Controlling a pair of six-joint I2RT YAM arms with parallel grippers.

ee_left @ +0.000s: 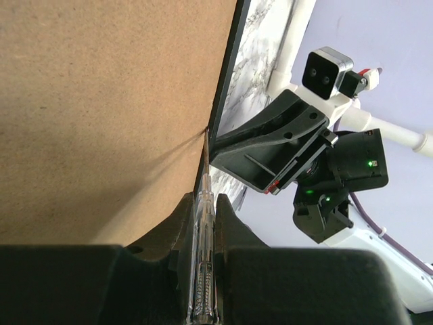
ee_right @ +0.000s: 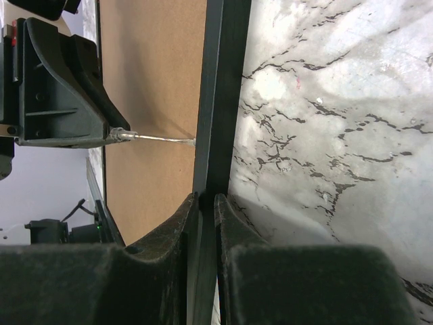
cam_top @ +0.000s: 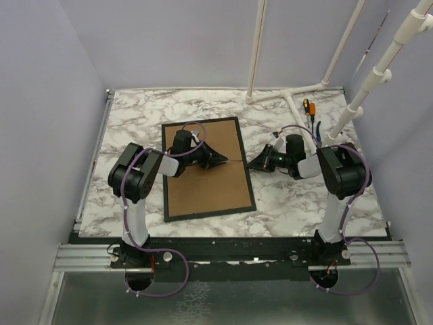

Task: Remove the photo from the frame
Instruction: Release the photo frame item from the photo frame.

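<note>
The frame (cam_top: pixel 206 169) lies face down on the marble table, its brown fibreboard back up and its thin black border around it. The photo is hidden under the backing. My left gripper (cam_top: pixel 220 160) is shut on a clear-handled screwdriver (ee_left: pixel 203 230), whose thin tip touches the inner side of the frame's right border (ee_left: pixel 226 74). My right gripper (cam_top: pixel 250 164) is shut on that same right border (ee_right: pixel 220 88), pinching it between its fingertips (ee_right: pixel 191 210). In the right wrist view, the screwdriver shaft (ee_right: pixel 159 139) reaches from the left gripper (ee_right: pixel 61 88) to the border.
Two screwdrivers with orange and dark handles (cam_top: pixel 309 112) lie at the back right. A white pipe stand (cam_top: pixel 291 95) rests at the back, with poles rising to the right. Pale lavender walls enclose the table on the left, back and right.
</note>
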